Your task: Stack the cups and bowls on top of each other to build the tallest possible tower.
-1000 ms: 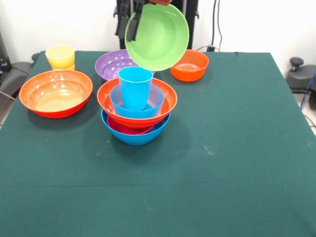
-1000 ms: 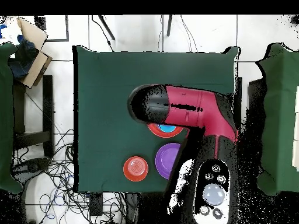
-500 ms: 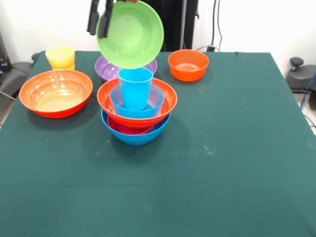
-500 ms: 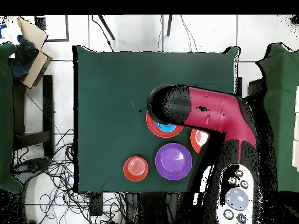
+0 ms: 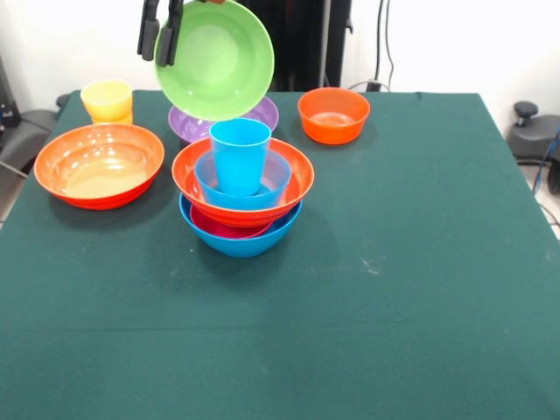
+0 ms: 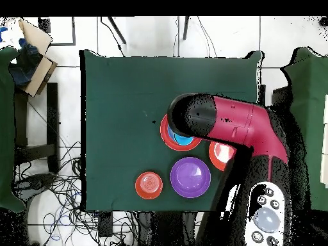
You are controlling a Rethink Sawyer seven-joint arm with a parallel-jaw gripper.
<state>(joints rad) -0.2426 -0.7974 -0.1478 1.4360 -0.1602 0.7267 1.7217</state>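
My gripper (image 5: 160,33) is clamped on the rim of the lime green bowl (image 5: 214,59), held tilted up in the air, above & just left of the tower (image 5: 242,188). Blue cup (image 5: 240,154) tops that stack. Purple bowl (image 5: 198,122) sits behind it, small orange bowl (image 5: 332,115) far right, large orange bowl (image 5: 99,164) & yellow cup (image 5: 107,100) left.

no readable text or labels
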